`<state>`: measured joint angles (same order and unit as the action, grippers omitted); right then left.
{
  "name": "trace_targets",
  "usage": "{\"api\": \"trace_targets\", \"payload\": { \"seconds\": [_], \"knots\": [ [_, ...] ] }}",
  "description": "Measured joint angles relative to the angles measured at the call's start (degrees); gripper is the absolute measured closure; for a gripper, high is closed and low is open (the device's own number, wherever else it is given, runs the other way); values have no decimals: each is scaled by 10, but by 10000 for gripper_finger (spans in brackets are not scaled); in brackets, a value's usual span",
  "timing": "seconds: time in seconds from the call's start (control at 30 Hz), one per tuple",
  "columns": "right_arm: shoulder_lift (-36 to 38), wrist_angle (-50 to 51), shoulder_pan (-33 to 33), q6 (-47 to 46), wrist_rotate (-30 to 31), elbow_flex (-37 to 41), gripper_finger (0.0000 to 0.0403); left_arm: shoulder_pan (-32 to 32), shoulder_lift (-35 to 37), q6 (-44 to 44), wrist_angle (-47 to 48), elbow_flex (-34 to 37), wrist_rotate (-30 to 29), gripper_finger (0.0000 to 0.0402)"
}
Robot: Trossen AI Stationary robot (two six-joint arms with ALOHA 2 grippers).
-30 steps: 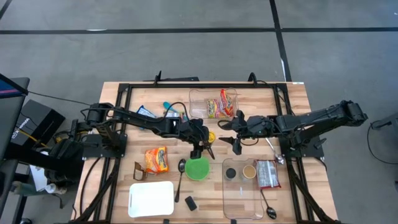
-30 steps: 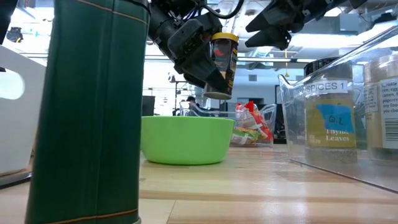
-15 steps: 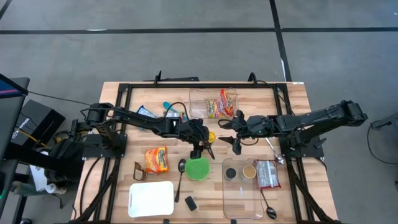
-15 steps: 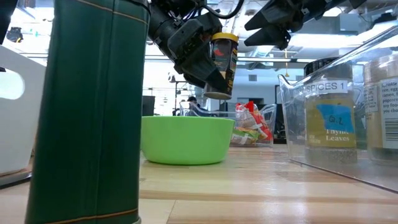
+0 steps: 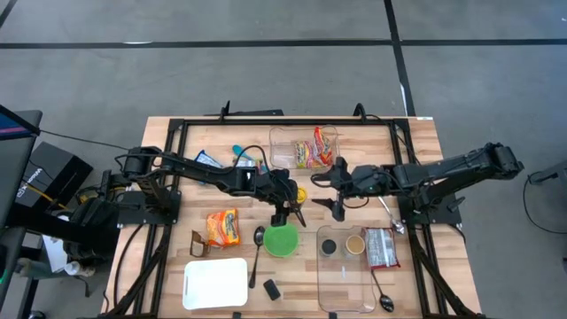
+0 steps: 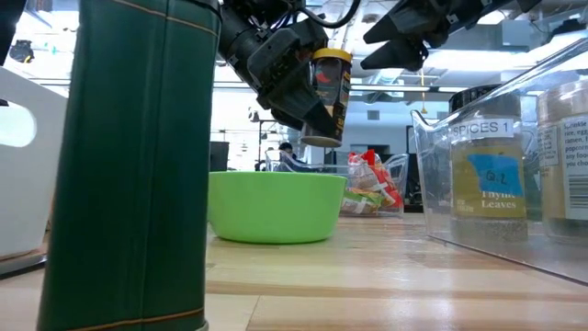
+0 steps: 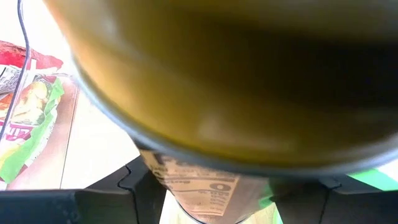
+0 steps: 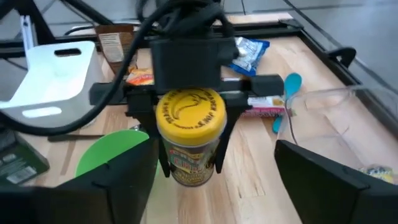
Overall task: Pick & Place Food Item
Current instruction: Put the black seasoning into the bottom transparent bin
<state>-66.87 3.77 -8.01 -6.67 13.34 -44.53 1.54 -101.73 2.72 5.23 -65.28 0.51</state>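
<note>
A jar with a yellow lid and a printed label hangs above the far right rim of the green bowl, with my left gripper shut on it. The jar fills the left wrist view. My right gripper stands open, higher than the jar and just to its right, pointing at it. In the right wrist view its two fingers stand wide on either side of the jar, short of it and apart from it. My left gripper pinches the jar's labelled body below the lid between its two fingers, one on each side. The fingers come slanting down from the table's left. The jar stays nearly upright, lid up, lifted clear above the bowl.
A clear bin with snack packets stands at the far middle. A clear spice bin with jars sits near right. A noodle packet, a spoon and a white tray lie left of the bowl. A dark green can stands near the low camera.
My right gripper has spread its fingers a little wider without leaving its place. The jar stays still in my left gripper above the bowl.
</note>
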Motion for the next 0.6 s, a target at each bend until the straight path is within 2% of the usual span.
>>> {"api": "trace_targets", "payload": {
  "seconds": [0.2,0.43,0.6],
  "knots": [
    [-15,-28,-18,28,0,0,62,0,0,0,0,0,30,177],
    [-87,-100,-16,50,1,1,62,0,0,-3,-1,0,30,174],
    [-111,-138,-15,67,2,1,61,0,0,-4,-1,0,30,176]
  ]
}}
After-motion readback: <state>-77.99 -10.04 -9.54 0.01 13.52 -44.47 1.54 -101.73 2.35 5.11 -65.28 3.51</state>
